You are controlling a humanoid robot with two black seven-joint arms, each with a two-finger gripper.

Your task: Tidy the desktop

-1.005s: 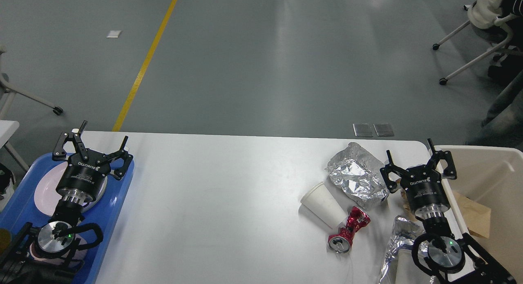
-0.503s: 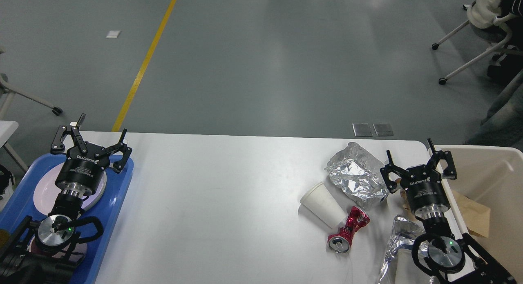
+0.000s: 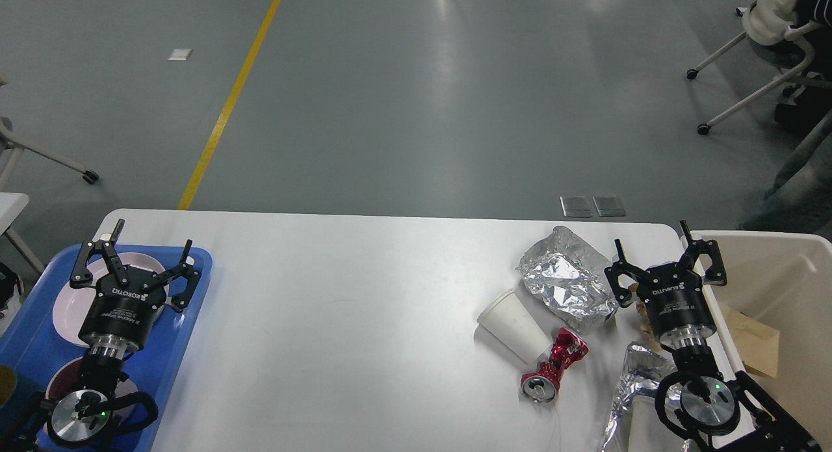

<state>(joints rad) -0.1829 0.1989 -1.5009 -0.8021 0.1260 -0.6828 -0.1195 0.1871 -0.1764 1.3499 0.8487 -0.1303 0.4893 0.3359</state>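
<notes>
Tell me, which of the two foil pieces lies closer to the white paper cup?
The big crumpled foil wad, just behind the paper cup. The other foil piece lies at the near edge.

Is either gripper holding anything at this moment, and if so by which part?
Nothing is held. The left gripper is open above the blue tray; the right gripper is open too.

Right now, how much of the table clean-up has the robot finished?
Partly done, it seems: pink plates lie in the blue plastic tray and brown paper is in the beige bin. Nothing is in hand: left claw and right claw are open. Crumpled foil, a white paper cup and a crushed red can remain on the white desktop.
</notes>
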